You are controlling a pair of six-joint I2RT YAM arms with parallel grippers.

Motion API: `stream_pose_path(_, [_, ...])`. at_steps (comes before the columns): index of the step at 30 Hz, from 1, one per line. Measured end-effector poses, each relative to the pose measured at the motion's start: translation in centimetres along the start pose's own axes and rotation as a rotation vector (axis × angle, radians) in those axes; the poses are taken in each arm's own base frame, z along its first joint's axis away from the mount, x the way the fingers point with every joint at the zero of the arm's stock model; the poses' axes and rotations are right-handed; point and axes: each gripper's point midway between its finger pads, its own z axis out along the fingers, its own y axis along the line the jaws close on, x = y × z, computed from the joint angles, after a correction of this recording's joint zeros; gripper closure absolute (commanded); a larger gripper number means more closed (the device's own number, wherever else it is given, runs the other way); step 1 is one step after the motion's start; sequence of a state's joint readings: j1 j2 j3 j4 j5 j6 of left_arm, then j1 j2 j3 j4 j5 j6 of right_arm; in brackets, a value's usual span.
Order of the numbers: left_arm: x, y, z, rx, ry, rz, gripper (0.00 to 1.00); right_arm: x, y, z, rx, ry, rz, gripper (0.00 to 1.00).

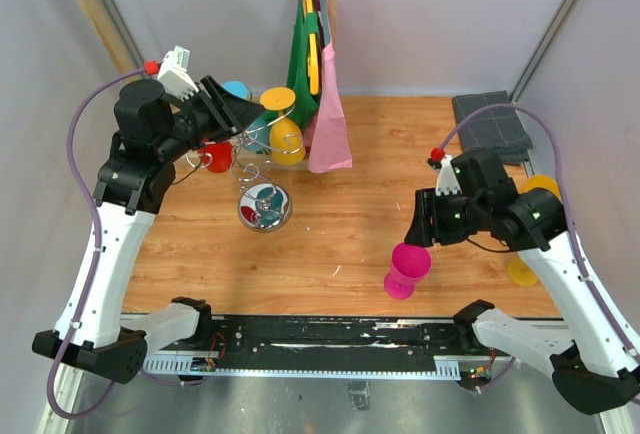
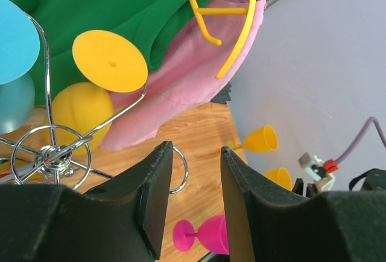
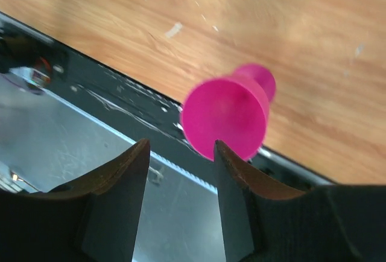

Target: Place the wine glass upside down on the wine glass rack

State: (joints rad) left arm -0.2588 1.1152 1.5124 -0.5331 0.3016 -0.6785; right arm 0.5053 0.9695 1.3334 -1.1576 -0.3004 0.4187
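A magenta wine glass [image 1: 408, 269] stands near the table's front edge; it also shows in the right wrist view [image 3: 224, 117] and the left wrist view [image 2: 208, 233]. My right gripper [image 1: 420, 230] is open just above and behind it, jaws apart [image 3: 181, 144], not touching it. The chrome wine glass rack [image 1: 264, 206] stands at the left middle. Upside down on it hang a yellow glass [image 1: 285, 132], a blue glass [image 1: 236, 89] and a red glass [image 1: 215, 157]. My left gripper [image 1: 232, 114] is open and empty beside the rack's upper hooks [image 2: 196, 153].
Green and pink clothes [image 1: 325, 104] hang on yellow hangers from a wooden rail behind the rack. Two orange glasses [image 1: 540, 186] [image 1: 520, 272] are at the right under my right arm. A dark cloth [image 1: 492, 120] lies at the back right.
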Motion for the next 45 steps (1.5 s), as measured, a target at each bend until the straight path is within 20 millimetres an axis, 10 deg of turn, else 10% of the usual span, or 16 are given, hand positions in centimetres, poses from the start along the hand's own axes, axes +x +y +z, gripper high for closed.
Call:
stream_pose_path(18, [1.2,0.5,-0.7,0.006,0.012,0.004,0.56,7.6,-7.7,3.2,0.356,0.249,0.023,0.52])
stream_pose_path(31, [1.0,0.3,-1.1,0.006,0.005,0.006,0.55,7.4,-8.5,6.4,0.364,0.275,0.008,0.99])
stream_pose_path(40, [0.7,0.0,-1.0,0.011,0.004,0.004,0.55,6.1,-8.7,6.1,0.39,0.226,0.003,0.99])
stream_pose_path(45, [0.9,-0.5,-0.9,0.032,0.019,-0.016,0.55,0.7,-6.7,3.1,0.357,-0.008,-0.016,0.99])
